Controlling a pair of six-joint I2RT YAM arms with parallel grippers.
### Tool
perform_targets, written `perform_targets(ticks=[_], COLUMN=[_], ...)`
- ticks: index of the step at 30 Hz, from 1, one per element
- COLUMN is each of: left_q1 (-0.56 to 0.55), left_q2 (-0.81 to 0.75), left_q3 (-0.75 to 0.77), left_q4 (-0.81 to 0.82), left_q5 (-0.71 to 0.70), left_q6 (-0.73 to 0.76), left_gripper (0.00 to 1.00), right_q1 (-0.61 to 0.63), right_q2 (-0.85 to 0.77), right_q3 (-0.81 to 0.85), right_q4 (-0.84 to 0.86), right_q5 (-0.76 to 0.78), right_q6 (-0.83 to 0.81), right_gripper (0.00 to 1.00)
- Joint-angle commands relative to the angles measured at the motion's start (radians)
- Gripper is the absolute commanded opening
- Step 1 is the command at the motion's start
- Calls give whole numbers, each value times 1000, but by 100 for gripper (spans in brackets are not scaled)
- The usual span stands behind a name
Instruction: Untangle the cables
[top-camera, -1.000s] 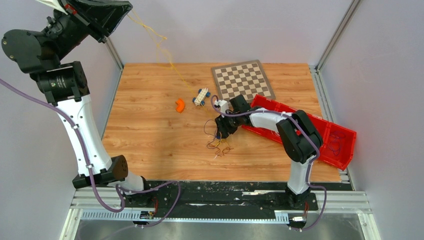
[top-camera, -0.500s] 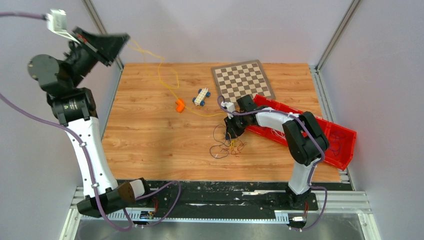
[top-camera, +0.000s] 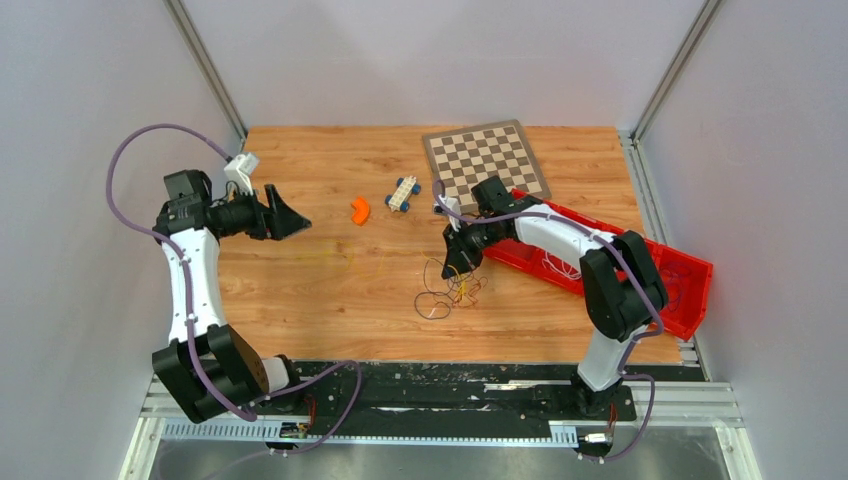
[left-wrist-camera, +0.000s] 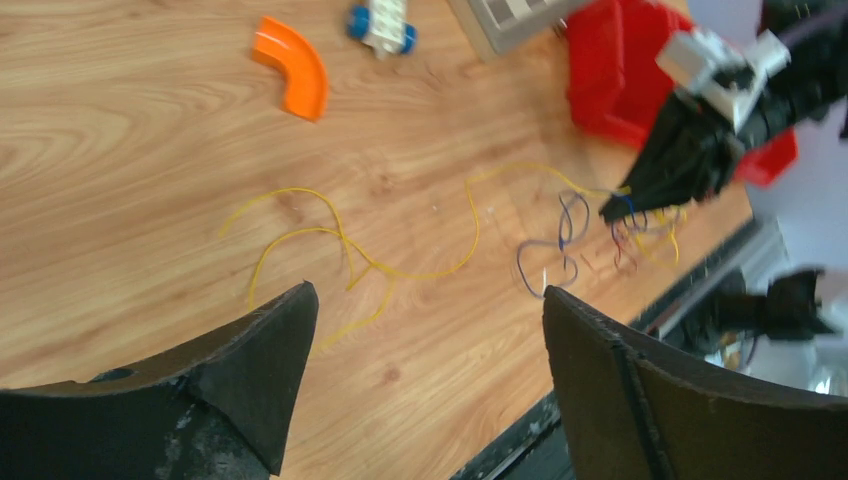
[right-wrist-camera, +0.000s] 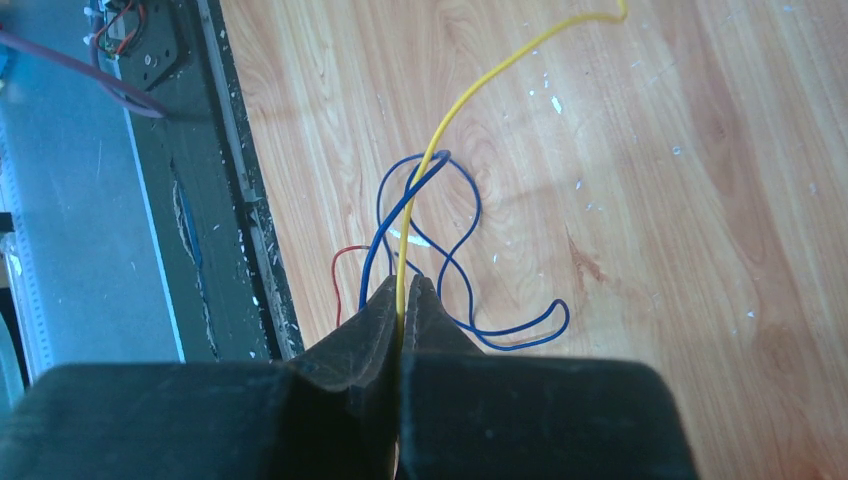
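Observation:
The cables lie as a loose bunch (top-camera: 447, 292) of blue, red and yellow wires on the wooden table, near the front. My right gripper (top-camera: 456, 265) stands over the bunch, shut on a yellow cable (right-wrist-camera: 480, 85) that comes out between its tips (right-wrist-camera: 403, 290). Blue loops (right-wrist-camera: 460, 230) and a red wire (right-wrist-camera: 345, 265) lie under it. The yellow cable (left-wrist-camera: 340, 245) trails left across the wood in slack curves. My left gripper (top-camera: 290, 218) hovers at the left of the table, open and holding nothing (left-wrist-camera: 427, 295), above the yellow cable's free end.
An orange curved piece (top-camera: 360, 209) and a small blue-wheeled toy car (top-camera: 404, 192) sit mid-table. A chessboard (top-camera: 487, 160) lies at the back. A red bin (top-camera: 680, 270) holding more wires lies at the right, behind my right arm.
My left arm has swung down from high at the back left and its gripper has opened, dropping the yellow cable onto the table. My right gripper has shut on that cable at the bunch.

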Motion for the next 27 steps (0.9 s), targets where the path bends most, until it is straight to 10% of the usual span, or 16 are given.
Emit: perform_targets(ticks=[1,11,16,27], left_q1=[-36,-454,-654,-846], left_q2=[-24,-195,-265,-101], left_q3=[-7,-335,-547,-550], left_q4=[-226,232,590,825], left_q5=[251,33,-131,-241], left_q6=[490,729,797,823], left_gripper=[95,92,74,66], right_q1=[9,25,58,160], right_q2=[-21,-64,-100,-122], right_q3=[32,35,36,76], right_q4=[-33,-30,-28,-29], right_q5=[-64,-99,-114,-91], right_q6=[-59,-143,-187,-196], right_gripper=[0,0,0,0])
